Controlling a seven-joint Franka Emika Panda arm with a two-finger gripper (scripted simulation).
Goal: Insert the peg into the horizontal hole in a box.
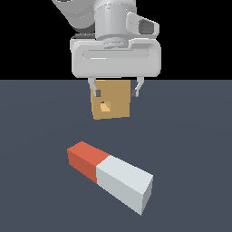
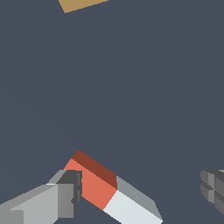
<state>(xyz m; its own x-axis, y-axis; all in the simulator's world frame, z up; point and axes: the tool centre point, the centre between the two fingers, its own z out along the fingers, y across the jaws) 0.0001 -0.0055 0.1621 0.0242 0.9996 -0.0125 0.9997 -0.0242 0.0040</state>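
The hand (image 1: 115,87) hangs wide open and empty above the peg (image 1: 110,175). It should probably descend and turn to span the peg's narrow sides before closing. The peg, a matte square bar, red-orange then pale grey, lies flat on the counter (image 1: 190,136). Beyond the peg stands the tan box (image 1: 111,105), its square horizontal hole (image 1: 105,107) facing the peg.

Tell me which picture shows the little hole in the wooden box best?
The exterior view. There the box faces the camera, so its small square hole shows plainly, just below the robot's hanging fingers. The wrist view catches only a tan corner of the box at the picture's edge, with no hole visible.
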